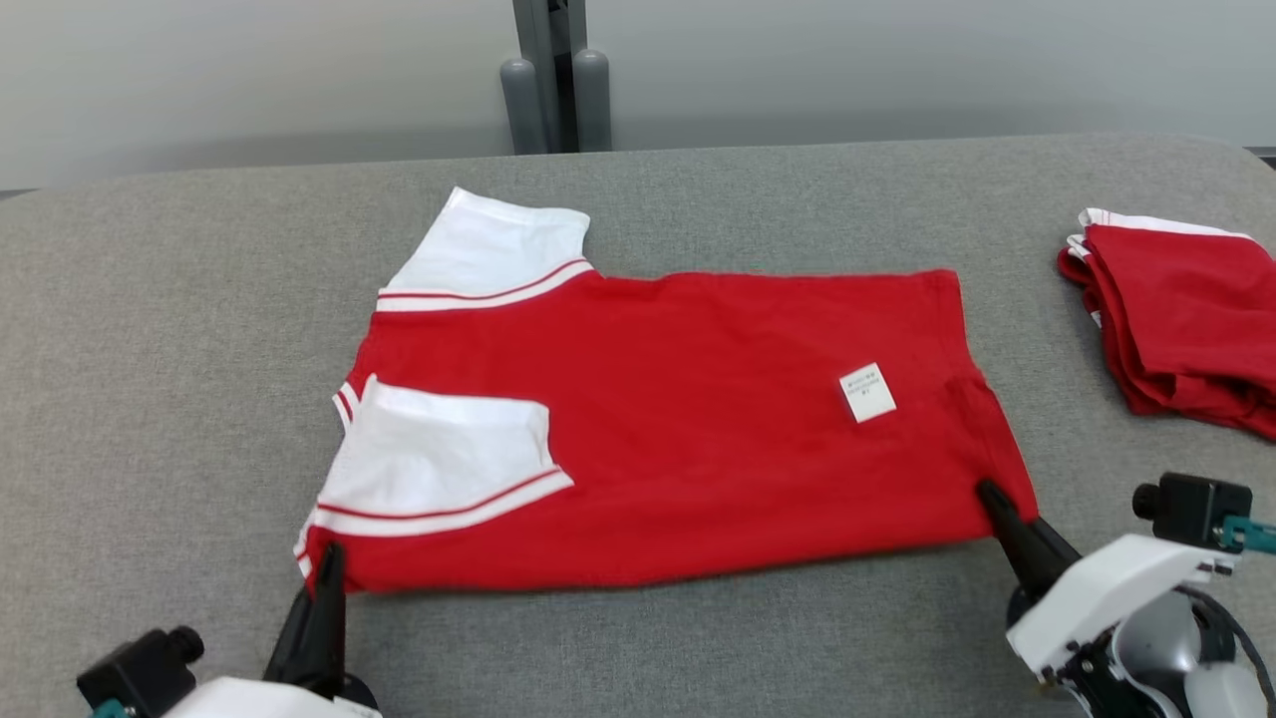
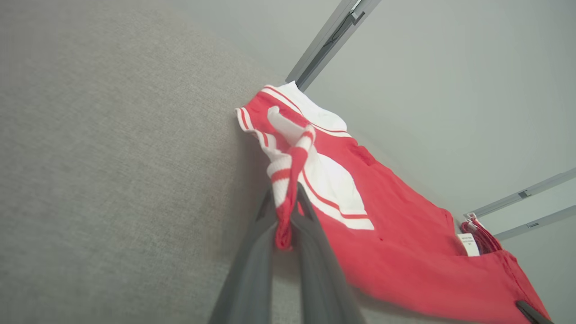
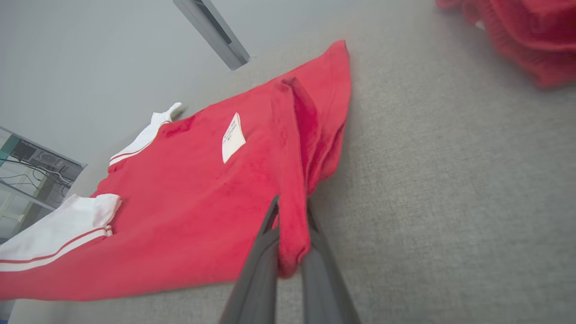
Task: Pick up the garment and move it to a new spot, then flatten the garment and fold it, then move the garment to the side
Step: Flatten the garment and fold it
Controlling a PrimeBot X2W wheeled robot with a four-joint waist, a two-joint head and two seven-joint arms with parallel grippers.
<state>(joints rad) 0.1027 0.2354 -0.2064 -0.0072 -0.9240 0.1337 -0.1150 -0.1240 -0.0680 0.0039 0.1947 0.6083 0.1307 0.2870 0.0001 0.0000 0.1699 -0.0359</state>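
I have both ends of the near edge in hand. My left gripper (image 1: 329, 560) is clamped on the striped trim at the T-shirt's (image 1: 678, 399) near shoulder corner, and the left wrist view shows the cloth bunched between the closed fingers. My right gripper (image 1: 987, 491) is pinched on the near hem corner, with a ridge of red fabric running up from its grip in the right wrist view.

I judge this to be the flattening step. To do it well, I would:

- Raise both corners together and at the same height, so the edge between them stays taut rather than sagging.
- Pull that edge toward me to straighten the T-shirt, then let go.
- Watch the far sleeve (image 1: 488, 249), which sticks out past the body and may need smoothing.
- Pull gently, since each grip holds only a small pinch that could slip.

The T-shirt lies in the middle of the grey surface (image 1: 150, 349), collar end to my left and hem to my right. It is red with white sleeves edged in red and white stripes. The near sleeve (image 1: 439, 459) is folded in over the body. The cloth is mostly flat, with light creases near the hem, and a small white label (image 1: 867, 392) sits on top. A stack of folded red garments (image 1: 1186, 319) lies well apart at my right.
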